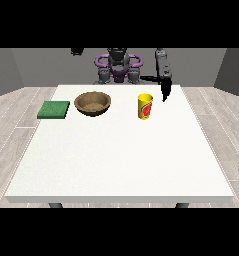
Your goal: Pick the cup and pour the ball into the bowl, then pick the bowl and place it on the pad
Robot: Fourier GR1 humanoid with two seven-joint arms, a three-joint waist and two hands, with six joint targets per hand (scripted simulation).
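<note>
From my station I saw the yellow cup [145, 106] standing upright on the white table [121, 160], well right of the brown bowl [93, 103]. The green pad [54, 109] lay just left of the bowl, apart from it. The hand at the view's right [165, 89] hung pointing down, near the cup's right side but not touching (whether its fingers were spread I couldn't tell). The hand at the view's left [77, 50] was barely visible up high.

Left of the glossy yellow plastic-looking cup [145, 106], a brown, wood-like matt bowl [93, 103] and a green, cloth-like matt pad [54, 109] lie on the smooth white matt bench [121, 160].
</note>
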